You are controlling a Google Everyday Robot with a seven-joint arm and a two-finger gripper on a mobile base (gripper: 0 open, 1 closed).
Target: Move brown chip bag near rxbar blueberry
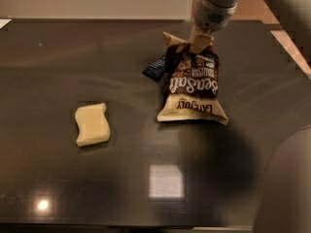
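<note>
The brown chip bag (192,84) lies on the dark table, cream ends top and bottom, "Sea Salt" script across its dark middle. My gripper (199,43) comes down from the upper right and is opening at the bag's crumpled far end. The rxbar blueberry (155,68) is a small navy wrapper that peeks out from under the bag's upper left edge and touches it.
A pale yellow wavy sponge (91,124) lies on the left part of the dark table (58,52). A bright light reflection (166,181) shows on the near surface. A grey robot part (286,188) fills the bottom right corner.
</note>
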